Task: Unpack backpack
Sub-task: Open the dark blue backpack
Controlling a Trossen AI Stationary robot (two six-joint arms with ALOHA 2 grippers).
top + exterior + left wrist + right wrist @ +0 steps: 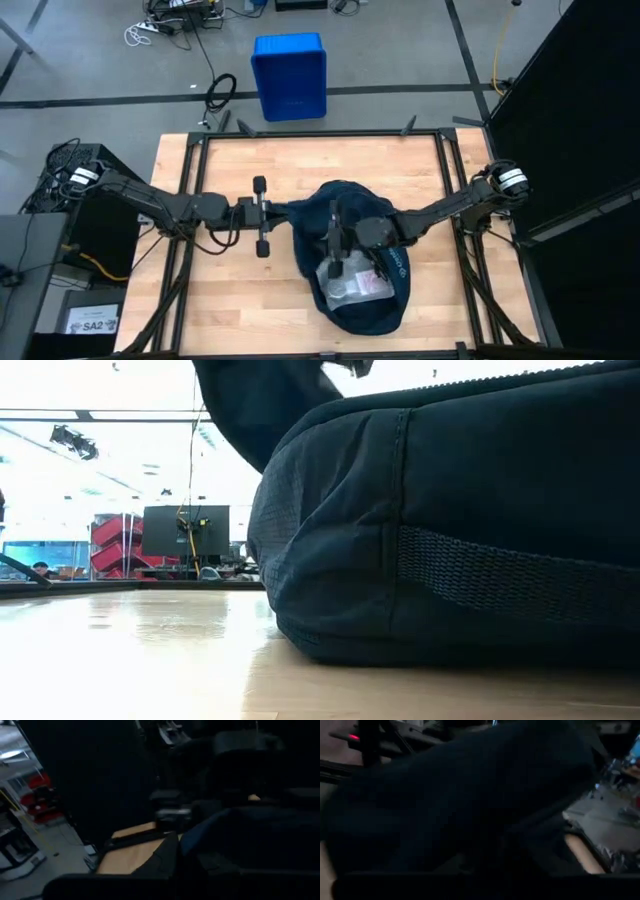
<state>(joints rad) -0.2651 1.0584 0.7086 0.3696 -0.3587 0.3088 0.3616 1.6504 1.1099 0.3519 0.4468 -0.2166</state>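
Note:
The dark navy backpack [345, 215] lies on the middle of the wooden table with its opening facing up; it fills the right part of the low view [450, 530]. A clear plastic bag with white and pink contents [352, 283] shows inside the opening. My left gripper [283, 211] stands level at the backpack's left edge, shut on its fabric. My right gripper [334, 245] reaches in from the right and hovers over the opening, above the plastic bag. My left gripper holds a fabric edge on the backpack's left side [295, 209], coming at it level from the table's left. The fabric is drawn out toward the gripper. The rest of the backpack rests on the table. One layer or several, I cannot tell.
A bright blue plastic bin [290, 75] stands on the floor beyond the table's far edge. Black frame rails [320, 133] run along the table's edges. Bare wood shows along the far side [400, 165] and at the near left [230, 310].

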